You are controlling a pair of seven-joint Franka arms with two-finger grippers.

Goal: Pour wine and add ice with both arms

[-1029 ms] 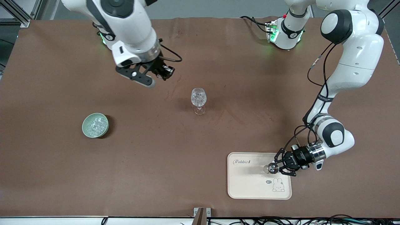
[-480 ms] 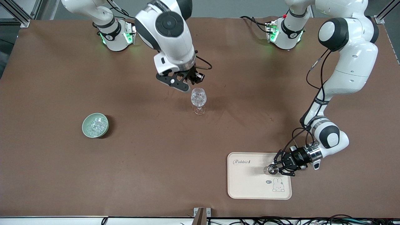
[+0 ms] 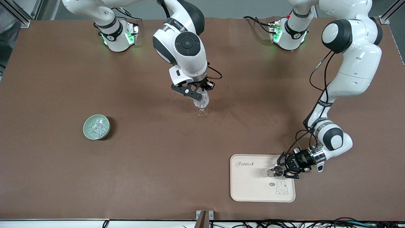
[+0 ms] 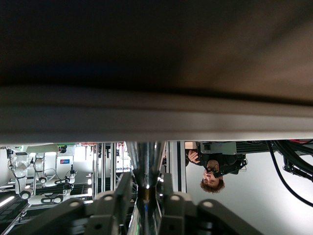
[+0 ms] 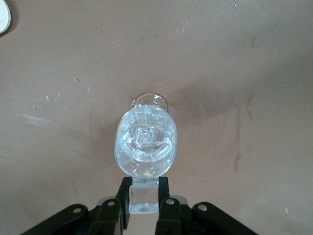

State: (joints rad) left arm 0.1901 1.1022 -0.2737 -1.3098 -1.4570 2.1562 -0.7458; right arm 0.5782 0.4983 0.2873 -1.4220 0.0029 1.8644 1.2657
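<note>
A clear stemmed glass [image 3: 201, 104] stands at the table's middle, with clear ice chunks inside it [image 5: 145, 139]. My right gripper [image 3: 199, 94] hangs just over its rim. In the right wrist view the right gripper [image 5: 143, 185] is shut on a clear ice cube [image 5: 143, 199] beside the bowl of the glass. More ice [image 3: 96, 128] lies in a pale green bowl [image 3: 86, 124] toward the right arm's end. My left gripper [image 3: 280, 171] reaches sideways over a cream tray [image 3: 250, 188], a metal jigger between its fingers. The left wrist view shows the left gripper [image 4: 145, 196] opening around the jigger's waist [image 4: 145, 159].
The cream tray with a rabbit print lies near the front edge toward the left arm's end. The brown table cover [image 3: 158, 164] stretches between bowl, glass and tray. A small metal bracket [image 3: 204, 217] sits at the front edge.
My right arm swung from nearer its base across to over the stemmed glass, carrying the ice cube. My left gripper stayed at the tray, shifting only slightly.
</note>
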